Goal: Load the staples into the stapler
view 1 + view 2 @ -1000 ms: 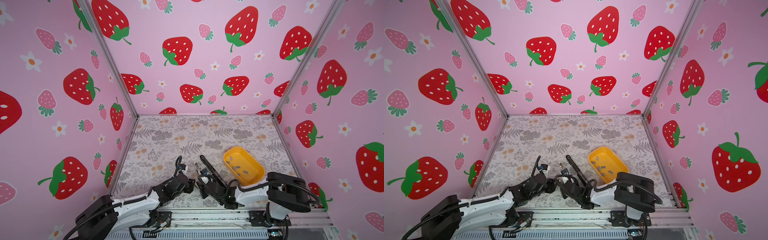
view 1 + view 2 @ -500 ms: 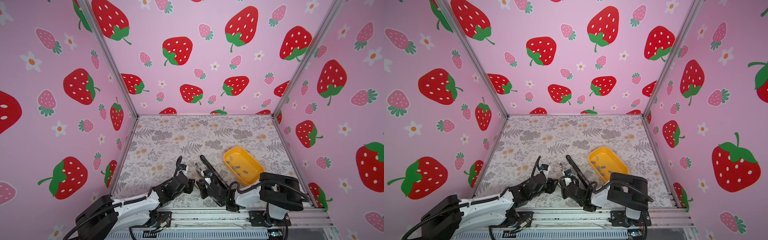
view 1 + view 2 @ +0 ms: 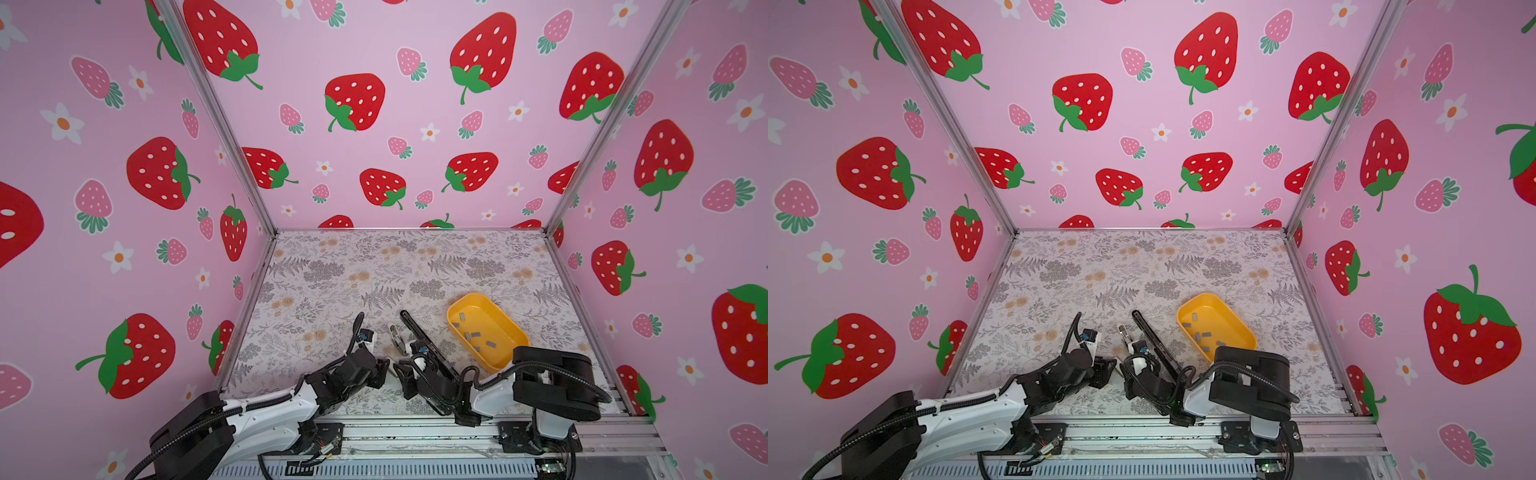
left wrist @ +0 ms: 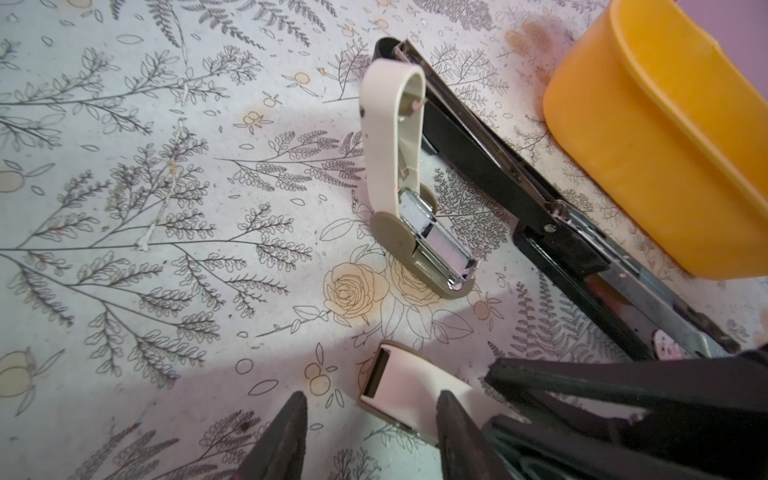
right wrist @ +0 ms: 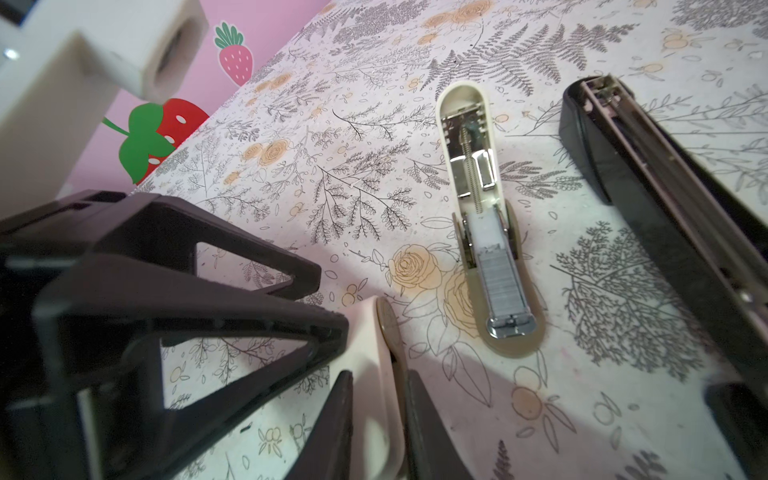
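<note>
The crowding at the near edge of the table [image 3: 374,270] is what worries me. The right claw [image 5: 380,399] is clamped on a small cream stapler [image 4: 405,392], pinching it by one end as far as I can tell. The left claw [image 4: 373,399] waits with its jaws apart just beside that same piece, gripping nothing. If the left one closes off-line or nudges it, I'd guess the little stapler twists in the pinch or pops free. A second cream stapler [image 4: 380,137] lies flipped open nearby with a row of staples [image 5: 500,286] bare in its channel, so a bump from either wrist could scatter that row. The black stapler [image 3: 417,333] lies open too, between the open cream one and the yellow tray [image 4: 648,145]. Its near end runs beside or under the right arm, and I cannot tell whether they touch, so a careless swing might drag it against the tray. The loose staples [image 3: 491,344], the ones to be loaded, lie flat on the floor of that tray. Strips that thin look hard to pinch so close to the wall, and they could slide or snap. Counting: two claws, one tray, one black stapler, two cream staplers, one loaded row, and six or seven loose strips, too small for me to be surer.
</note>
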